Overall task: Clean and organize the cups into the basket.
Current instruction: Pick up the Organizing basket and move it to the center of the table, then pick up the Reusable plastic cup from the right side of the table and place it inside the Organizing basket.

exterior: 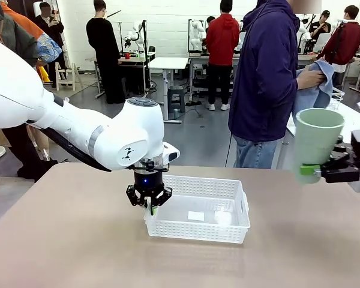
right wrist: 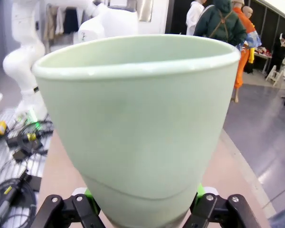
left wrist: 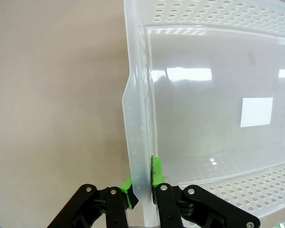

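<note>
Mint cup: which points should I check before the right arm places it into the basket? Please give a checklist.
1. Right claw grips mint cup near its base: ok.
2. Cup mouth up: ok.
3. Left claw shut on basket wall: ok.
4. Room on basket floor: ok.
5. Cup inside clean: cannot tell.
6. Person's hand away from basket, on blue cloth: ok.

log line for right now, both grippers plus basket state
left gripper: shut on basket wall | right gripper: holds mint cup near base, lifted | basket: no cups inside | person: holding blue cloth
</note>
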Robot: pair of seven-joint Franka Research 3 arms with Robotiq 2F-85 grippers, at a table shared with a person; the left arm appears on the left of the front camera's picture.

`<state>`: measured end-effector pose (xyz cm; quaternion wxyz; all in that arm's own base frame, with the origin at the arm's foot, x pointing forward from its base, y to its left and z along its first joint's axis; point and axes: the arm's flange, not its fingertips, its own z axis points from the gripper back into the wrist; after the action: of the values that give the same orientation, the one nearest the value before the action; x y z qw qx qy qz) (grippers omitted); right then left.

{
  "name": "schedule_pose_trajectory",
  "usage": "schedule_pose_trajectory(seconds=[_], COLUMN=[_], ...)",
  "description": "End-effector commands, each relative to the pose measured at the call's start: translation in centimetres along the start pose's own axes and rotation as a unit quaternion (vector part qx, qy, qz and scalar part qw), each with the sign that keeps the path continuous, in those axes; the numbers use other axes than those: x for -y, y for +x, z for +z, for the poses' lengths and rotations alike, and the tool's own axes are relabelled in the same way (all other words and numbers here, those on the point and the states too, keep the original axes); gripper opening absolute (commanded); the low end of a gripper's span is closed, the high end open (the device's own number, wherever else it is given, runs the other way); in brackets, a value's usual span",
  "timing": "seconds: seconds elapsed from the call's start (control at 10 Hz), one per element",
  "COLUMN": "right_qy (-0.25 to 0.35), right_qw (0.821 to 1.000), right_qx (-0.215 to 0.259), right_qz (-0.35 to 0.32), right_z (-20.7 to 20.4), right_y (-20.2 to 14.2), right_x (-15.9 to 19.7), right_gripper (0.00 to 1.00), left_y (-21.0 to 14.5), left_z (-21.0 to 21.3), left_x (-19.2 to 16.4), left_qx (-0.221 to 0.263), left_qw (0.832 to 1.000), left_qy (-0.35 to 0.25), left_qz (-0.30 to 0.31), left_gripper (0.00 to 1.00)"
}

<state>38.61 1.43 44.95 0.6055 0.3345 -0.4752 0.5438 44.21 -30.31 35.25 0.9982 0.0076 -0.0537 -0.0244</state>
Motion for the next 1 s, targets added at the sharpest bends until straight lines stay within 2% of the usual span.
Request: schedule_pose_trajectory(seconds=[0.0,0.1,0.2,0.3,0.4,0.6,0.9], right_qy=[0.019,0.014,0.019,0.026,0.034,0.059,0.088], right_qw=[0.989,0.978,0.955,0.933,0.917,0.897,0.884], right_qx=[-0.138,-0.201,-0.293,-0.352,-0.392,-0.434,-0.455], right_qz=[0.046,0.048,0.052,0.062,0.067,0.064,0.06], right_z=[-5.0,-8.1,-12.0,-15.3,-18.3,-22.7,-25.9], right_y=[6.9,9.3,10.6,11.0,10.8,9.1,6.5], right_x=[-0.3,0.1,0.3,0.1,0.1,0.0,-0.5], right_gripper=[0.8,0.8,0.8,0.8,0.8,0.8,0.8], left_y=[-0.3,-0.3,-0.3,-0.3,-0.3,-0.3,-0.3], left_z=[0.2,0.2,0.2,0.2,0.2,0.2,0.2], left_x=[-0.2,-0.2,-0.2,-0.2,-0.2,-0.2,-0.2], left_qx=[0.003,0.003,0.003,0.003,0.003,0.003,0.003], left_qw=[1.0,1.0,1.0,1.0,1.0,1.0,1.0], left_qy=[0.001,0.001,0.001,0.001,0.001,0.001,0.001], left_qz=[-0.002,-0.002,-0.002,-0.002,-0.002,-0.002,-0.002], left_gripper=[0.0,0.0,0.0,0.0,0.0,0.0,0.0])
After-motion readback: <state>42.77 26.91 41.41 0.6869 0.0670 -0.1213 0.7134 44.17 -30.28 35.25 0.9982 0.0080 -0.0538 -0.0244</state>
